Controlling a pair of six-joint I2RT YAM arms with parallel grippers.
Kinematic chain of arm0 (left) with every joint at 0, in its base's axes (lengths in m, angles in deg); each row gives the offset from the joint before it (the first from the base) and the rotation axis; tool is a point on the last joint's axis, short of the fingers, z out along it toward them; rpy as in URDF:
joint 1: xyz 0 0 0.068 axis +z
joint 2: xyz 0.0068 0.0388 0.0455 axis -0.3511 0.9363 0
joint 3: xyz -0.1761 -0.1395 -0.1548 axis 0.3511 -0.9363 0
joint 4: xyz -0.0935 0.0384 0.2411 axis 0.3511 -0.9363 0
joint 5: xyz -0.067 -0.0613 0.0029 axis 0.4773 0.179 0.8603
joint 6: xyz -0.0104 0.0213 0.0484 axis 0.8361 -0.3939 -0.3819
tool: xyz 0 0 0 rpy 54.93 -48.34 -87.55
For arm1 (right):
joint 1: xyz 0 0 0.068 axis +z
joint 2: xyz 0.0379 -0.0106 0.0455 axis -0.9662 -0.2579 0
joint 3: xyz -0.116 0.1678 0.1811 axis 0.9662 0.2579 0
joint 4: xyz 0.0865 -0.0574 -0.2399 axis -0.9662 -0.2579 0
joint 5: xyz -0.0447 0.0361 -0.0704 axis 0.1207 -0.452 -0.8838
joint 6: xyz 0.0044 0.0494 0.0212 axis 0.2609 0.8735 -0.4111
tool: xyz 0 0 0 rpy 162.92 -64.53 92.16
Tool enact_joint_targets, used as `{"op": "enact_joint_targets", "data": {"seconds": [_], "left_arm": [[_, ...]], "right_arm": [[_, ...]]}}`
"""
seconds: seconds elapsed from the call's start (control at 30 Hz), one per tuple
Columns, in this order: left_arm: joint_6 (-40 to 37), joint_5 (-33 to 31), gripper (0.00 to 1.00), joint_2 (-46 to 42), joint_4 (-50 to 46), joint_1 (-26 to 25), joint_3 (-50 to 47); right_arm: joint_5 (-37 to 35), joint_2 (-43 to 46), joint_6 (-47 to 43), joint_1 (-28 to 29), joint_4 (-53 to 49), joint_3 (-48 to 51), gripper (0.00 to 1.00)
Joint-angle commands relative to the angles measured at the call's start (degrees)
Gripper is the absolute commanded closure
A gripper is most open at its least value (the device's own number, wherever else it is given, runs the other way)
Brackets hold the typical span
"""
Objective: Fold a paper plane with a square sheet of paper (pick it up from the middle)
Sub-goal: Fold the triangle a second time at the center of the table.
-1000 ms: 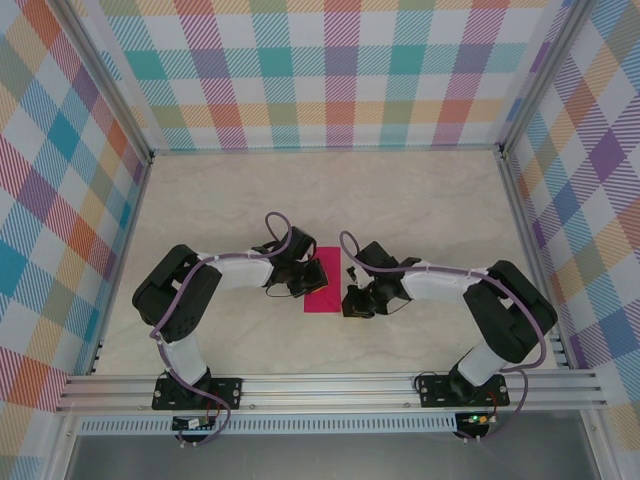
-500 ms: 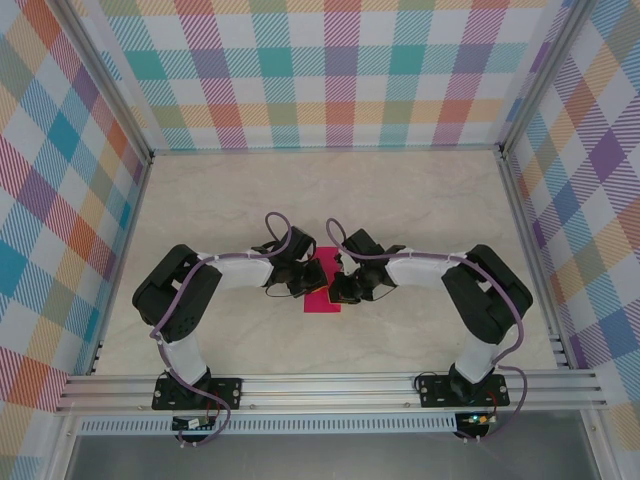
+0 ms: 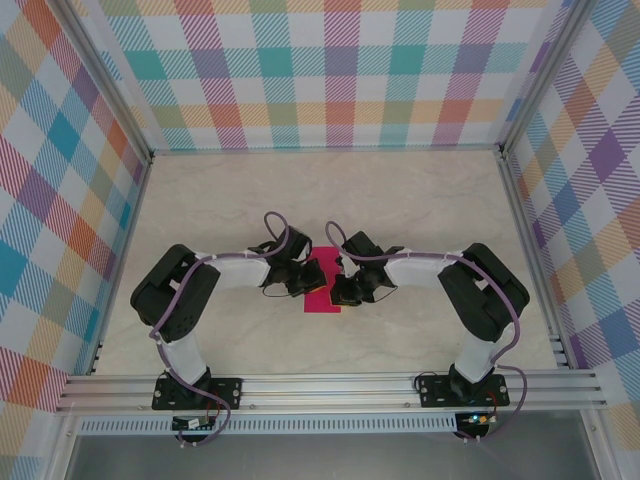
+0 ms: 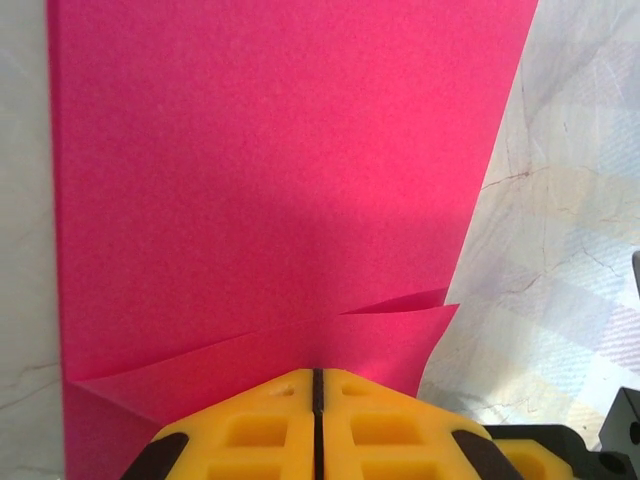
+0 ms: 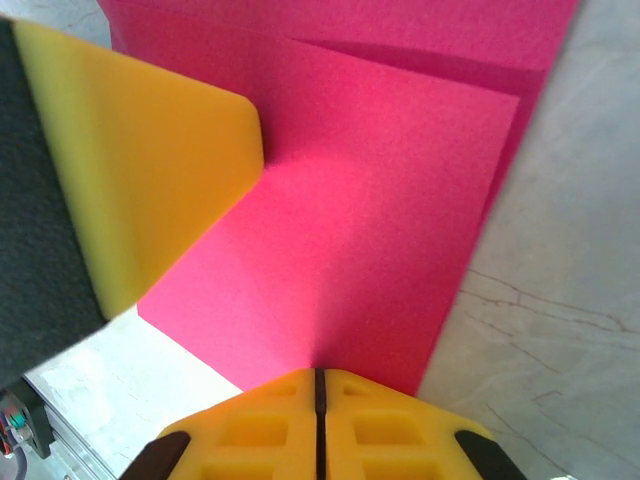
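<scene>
Sheet location: I see the sheet of paper lying on the table midway between the two arms. It is a narrow magenta strip running away from the bases.

Sheet condition: it is folded. In the right wrist view an upper layer lies over a lower one, and their right edges are stepped. In the left wrist view a shallow creased flap stands just ahead of the fingertips.

Left gripper: it is at the strip's left edge. In its own camera the yellow pads are pressed together with no gap, and the paper runs right up to the tips. I cannot tell whether a layer is nipped between them.

Right gripper: it is at the strip's right edge, facing the left one across the paper. In its own camera the pads are likewise closed flush against each other, tips at the paper's near edge. I cannot confirm a pinch here either.

Spacing: the two grippers are close together over the strip. A yellow finger of the left gripper lies over the paper in the right wrist view.

Surroundings: pale marbled tabletop, plaid walls.
</scene>
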Motion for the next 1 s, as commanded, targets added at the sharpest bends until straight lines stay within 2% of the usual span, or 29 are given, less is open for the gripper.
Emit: {"op": "enact_joint_targets", "data": {"seconds": [0.0,0.5,0.77,0.97], "left_arm": [[-1.9,0.3,0.92,-1.9,1.7,1.6,-2.1],[-2.5,1.7,0.92,0.7,6.2,5.6,-5.2],[-4.1,1.7,0.92,0.9,4.7,7.0,-4.0],[-4.4,2.5,0.94,2.3,3.9,6.7,-4.3]], "right_arm": [[-3.3,-2.2,-1.3,-0.1,-3.6,1.5,0.92],[-3.2,-2.3,-1.6,-0.1,-4.0,1.1,0.92],[-3.5,-1.9,-1.6,-0.1,-4.4,1.3,0.92],[-1.6,-0.5,-1.9,-0.1,-4.4,-2.0,0.92]]}}
